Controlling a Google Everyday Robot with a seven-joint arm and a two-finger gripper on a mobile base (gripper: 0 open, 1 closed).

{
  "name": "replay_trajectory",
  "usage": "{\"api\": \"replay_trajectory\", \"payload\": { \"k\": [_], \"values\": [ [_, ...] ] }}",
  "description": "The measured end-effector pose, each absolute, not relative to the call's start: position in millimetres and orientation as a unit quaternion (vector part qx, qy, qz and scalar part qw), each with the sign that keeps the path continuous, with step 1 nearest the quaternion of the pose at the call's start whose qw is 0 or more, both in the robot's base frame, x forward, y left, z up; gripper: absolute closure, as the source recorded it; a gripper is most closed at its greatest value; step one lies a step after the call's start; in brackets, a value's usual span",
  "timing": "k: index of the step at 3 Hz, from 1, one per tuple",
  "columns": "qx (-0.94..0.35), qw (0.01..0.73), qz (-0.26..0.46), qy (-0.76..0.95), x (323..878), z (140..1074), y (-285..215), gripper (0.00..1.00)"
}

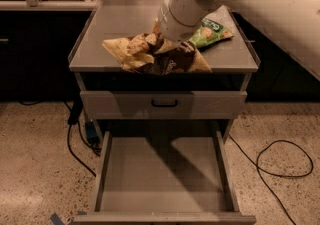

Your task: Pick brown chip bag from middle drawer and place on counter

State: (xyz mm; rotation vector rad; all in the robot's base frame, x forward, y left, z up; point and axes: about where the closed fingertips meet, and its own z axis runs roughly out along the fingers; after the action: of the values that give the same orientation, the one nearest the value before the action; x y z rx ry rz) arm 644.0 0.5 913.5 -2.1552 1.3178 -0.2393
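Note:
The brown chip bag (155,55) hangs crumpled from my gripper over the front part of the counter (120,21), its right corner near the front edge. My gripper (176,45) is at the end of the white arm, closed on the bag's upper right part, and the wrist hides most of it. The middle drawer (165,174) is pulled fully open below, and its grey tray holds nothing.
A green chip bag (212,31) lies on the counter's right side, just behind the arm. A closed drawer front with a black loop handle (164,103) sits above the open drawer. Cables (280,161) lie on the speckled floor on both sides.

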Motion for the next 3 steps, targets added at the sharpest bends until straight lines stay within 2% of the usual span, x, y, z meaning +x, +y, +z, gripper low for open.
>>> {"api": "replay_trajectory", "payload": {
  "k": [3],
  "values": [
    [-0.841, 0.332, -0.088, 0.419, 720.1, 895.2, 59.4, 1.0]
  ]
}}
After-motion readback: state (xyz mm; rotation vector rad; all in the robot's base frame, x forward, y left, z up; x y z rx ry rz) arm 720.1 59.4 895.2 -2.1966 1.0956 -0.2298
